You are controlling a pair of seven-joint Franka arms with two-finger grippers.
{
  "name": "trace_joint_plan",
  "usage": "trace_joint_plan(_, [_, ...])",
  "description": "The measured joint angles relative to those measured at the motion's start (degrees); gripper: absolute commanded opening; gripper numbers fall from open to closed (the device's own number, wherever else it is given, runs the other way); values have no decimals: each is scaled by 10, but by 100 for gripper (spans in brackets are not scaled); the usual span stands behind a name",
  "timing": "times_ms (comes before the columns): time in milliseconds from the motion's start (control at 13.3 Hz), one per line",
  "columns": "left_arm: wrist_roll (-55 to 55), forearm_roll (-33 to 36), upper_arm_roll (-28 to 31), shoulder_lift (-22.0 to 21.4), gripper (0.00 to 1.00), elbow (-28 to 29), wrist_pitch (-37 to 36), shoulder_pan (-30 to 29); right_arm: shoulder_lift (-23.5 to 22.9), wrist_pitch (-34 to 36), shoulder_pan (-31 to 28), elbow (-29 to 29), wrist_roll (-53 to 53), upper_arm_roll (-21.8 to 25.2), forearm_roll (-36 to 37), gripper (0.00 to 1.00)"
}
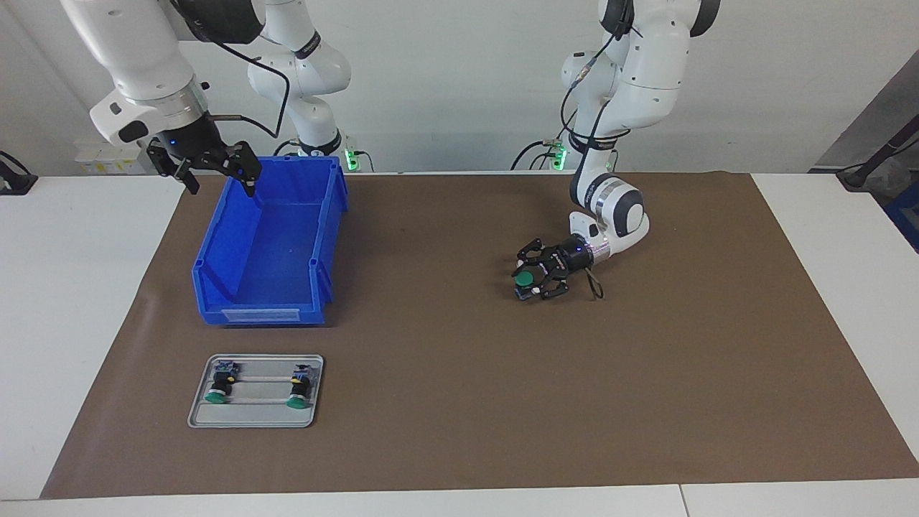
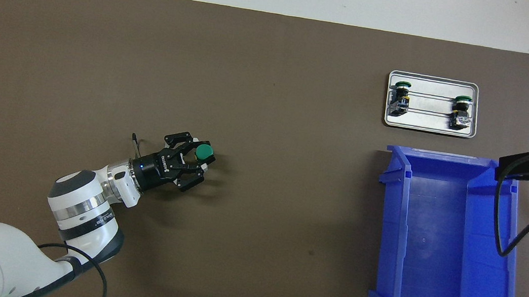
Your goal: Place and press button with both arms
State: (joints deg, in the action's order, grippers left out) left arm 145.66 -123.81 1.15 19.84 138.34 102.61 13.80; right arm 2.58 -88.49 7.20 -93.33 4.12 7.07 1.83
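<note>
The left gripper (image 1: pixel 533 278) grips the button (image 1: pixel 526 278) upright, green cap up, low over the mat, while the right gripper (image 1: pixel 214 169), jaws wide, hangs well apart over the blue bin (image 1: pixel 273 287).

Table (image 1: pixel 86 301): brown mat (image 1: pixel 459 402), bin (image 1: pixel 273 244), tray (image 1: pixel 255 418)

Left pincer (image 2: pixel 198 158) gripping green-capped button (image 2: pixel 203 152) — over mat (image 2: pixel 268 118), low

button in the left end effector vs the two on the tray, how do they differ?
The button is gripped in the left end effector, green cap up, over the brown mat; the two tray buttons lie on their sides, ungripped. It sits toward the left arm's end; the tray toward the right arm's. All three have green caps and dark bodies.
</note>
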Motion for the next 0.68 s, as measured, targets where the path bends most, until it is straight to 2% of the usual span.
trace_joint_plan(75, [-1, 0, 0, 0, 22, 0, 0, 0, 0, 0, 0, 0, 0, 0, 0, 100])
trace_joint_plan(377, [-2, 0, 1, 0, 37, 0, 0, 0, 0, 0, 0, 0, 0, 0, 0, 100])
trace_joint_plan(453, [-2, -1, 1, 0, 46, 0, 0, 0, 0, 0, 0, 0, 0, 0, 0, 100])
trace_joint_plan(679, [-3, -1, 4, 0, 59, 0, 2, 0, 0, 0, 0, 0, 0, 0, 0, 100])
